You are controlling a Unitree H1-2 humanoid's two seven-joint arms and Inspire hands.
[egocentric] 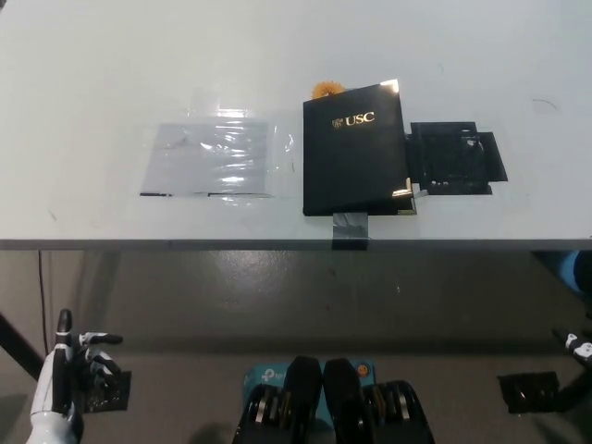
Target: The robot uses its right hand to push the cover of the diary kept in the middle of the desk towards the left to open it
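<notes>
White desk [111, 74] holds closed black diary [354, 153] lettered "USC" in gold.

A big white desk [111, 74] fills the top of the view with soft light shining on it, its front edge runs straight across the middle, and below it lies a dull grey-brown floor [277, 305], darker than the desk.
</notes>
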